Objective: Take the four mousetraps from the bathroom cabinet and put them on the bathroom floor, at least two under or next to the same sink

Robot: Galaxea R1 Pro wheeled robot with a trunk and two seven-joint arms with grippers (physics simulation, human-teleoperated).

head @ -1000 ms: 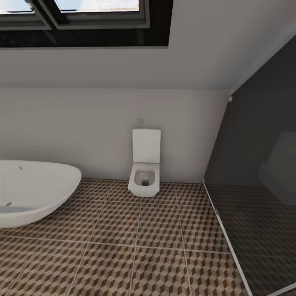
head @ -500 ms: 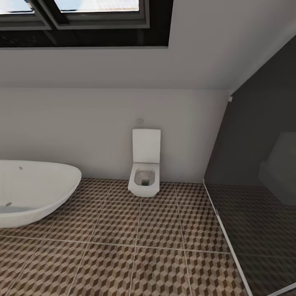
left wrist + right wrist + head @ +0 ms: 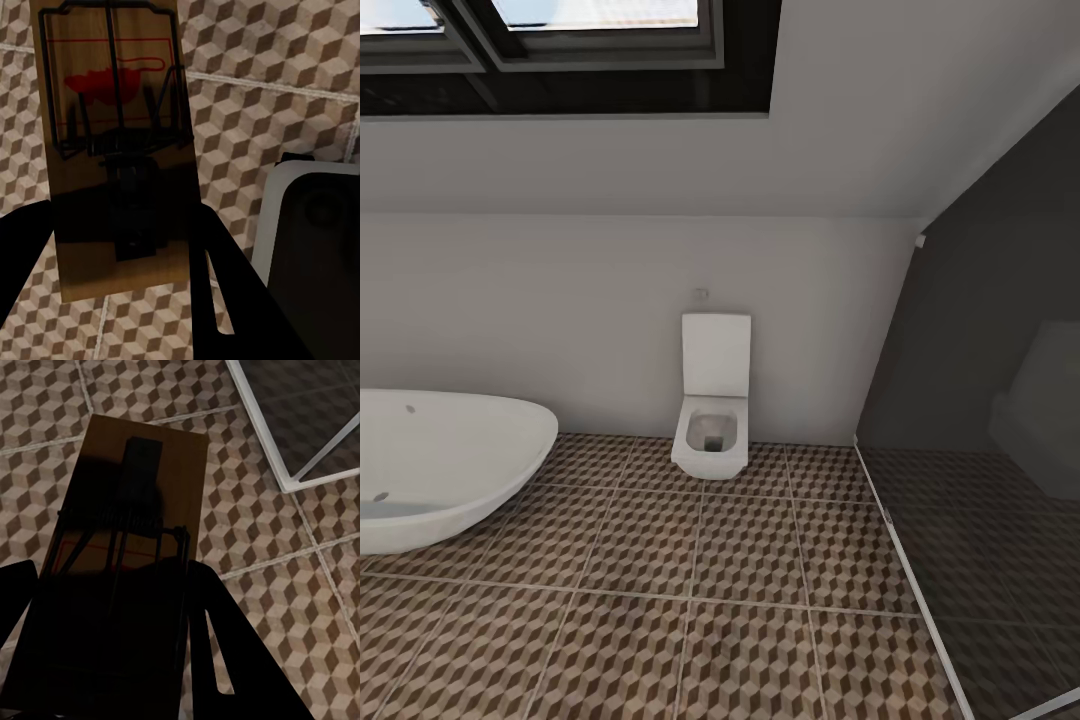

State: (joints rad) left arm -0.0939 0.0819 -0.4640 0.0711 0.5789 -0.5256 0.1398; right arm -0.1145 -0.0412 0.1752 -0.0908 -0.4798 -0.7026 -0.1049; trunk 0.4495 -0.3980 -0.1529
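Observation:
In the left wrist view, a tan wooden mousetrap [image 3: 112, 112] with dark wire and a red spot sits between the dark fingers of my left gripper [image 3: 120, 262], which is shut on it above the cube-patterned bathroom floor [image 3: 285, 112]. In the right wrist view, my right gripper [image 3: 112, 645] is shut on a second mousetrap [image 3: 142, 487], also held over the bathroom floor [image 3: 285, 532]. The head view looks across the bathroom floor [image 3: 660, 600]. The cabinet and the sink are out of view.
A white oval bathtub [image 3: 440, 470] stands at the left and a square white toilet [image 3: 712, 415] against the far wall. A dark glass shower panel [image 3: 980, 480] with a pale floor rail [image 3: 277, 442] closes the right side. A pale grey rounded body [image 3: 315, 225] is to the right of the left gripper.

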